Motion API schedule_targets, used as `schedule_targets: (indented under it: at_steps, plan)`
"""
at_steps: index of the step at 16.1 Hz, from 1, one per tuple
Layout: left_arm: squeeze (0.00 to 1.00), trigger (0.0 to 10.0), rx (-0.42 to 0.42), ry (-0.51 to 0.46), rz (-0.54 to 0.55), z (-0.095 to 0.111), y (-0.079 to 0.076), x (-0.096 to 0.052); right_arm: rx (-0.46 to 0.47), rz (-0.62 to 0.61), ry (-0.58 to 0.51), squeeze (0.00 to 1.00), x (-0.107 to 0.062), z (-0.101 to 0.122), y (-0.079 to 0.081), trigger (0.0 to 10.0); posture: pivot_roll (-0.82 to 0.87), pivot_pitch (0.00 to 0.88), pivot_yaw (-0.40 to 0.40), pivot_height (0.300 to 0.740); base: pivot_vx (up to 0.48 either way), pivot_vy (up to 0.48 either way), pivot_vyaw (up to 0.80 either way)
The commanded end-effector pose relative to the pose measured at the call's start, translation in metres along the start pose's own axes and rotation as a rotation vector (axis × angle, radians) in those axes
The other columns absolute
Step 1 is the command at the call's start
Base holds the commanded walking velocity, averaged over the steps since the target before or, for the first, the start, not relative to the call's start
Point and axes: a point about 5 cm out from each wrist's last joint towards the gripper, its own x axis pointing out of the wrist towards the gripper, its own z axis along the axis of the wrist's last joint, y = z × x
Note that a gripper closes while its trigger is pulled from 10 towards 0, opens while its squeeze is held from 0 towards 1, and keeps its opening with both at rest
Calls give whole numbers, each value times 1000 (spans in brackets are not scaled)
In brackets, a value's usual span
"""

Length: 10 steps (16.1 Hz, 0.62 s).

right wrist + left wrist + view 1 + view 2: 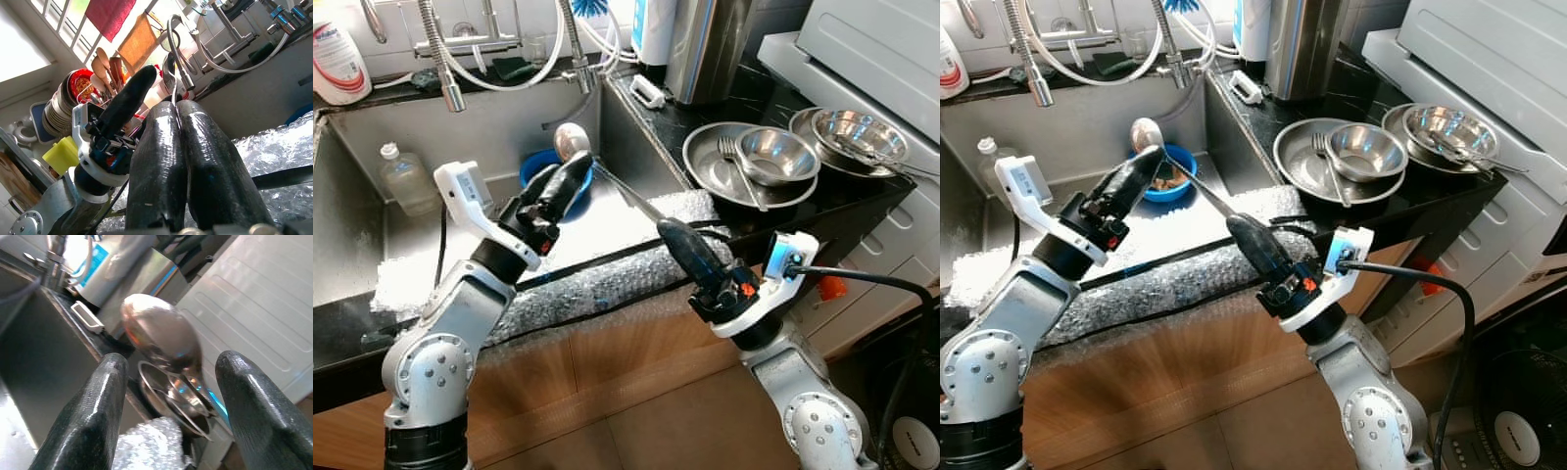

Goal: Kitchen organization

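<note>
1. Plainly, the main risk is a dropped spoon [574,140]: the right gripper [677,235] is clamped tight on the thin handle end only, with the bowl held out over the sink [372,157], so a small twist could lever it loose.
2. Beside the spoon bowl, the left gripper [560,185] has its fingers [93,406] spread apart with the bowl between them in the wrist view; I can't be sure they touch it. If it closes off-centre it may knock the spoon sideways.
3. Below the spoon in the sink sits a blue bowl [533,164], which a fall could strike.
4. Along the sink's front edge lies bubble wrap [607,274], slippery footing for anything set down.
5. To the right of the sink, the counter holds steel plates and bowls [773,154] with a fork [736,166], crowding that landing spot.
6. At the sink's far left stands a clear bottle [403,176], well apart.
</note>
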Motion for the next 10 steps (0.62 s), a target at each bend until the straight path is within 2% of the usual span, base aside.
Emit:
schedule_targets:
  at_steps: [1, 3, 5, 10]
  plan:
    - [0, 10000, 0, 14, -47, -1, -9, -1, -14, 15, -15, 0, 0, 5, 3, 10000, 52, 140, -78, 740, 0, 0, 0]
    - [0, 10000, -6, 41, -79, -4, -13, -1, -10, 21, -17, 0, 0, 5, 3, 10000, 55, 140, -78, 740, 0, 0, 0]
    - [0, 10000, 32, 89, -92, -12, -15, -3, -4, 40, -12, 0, 3, 4, 5, 10000, 55, 141, -77, 740, 0, 0, 0]
    - [0, 10000, 31, 93, -78, -14, -15, -1, 7, 78, -26, 0, 6, 9, 10, 10000, 53, 143, -80, 740, 0, 0, 0]
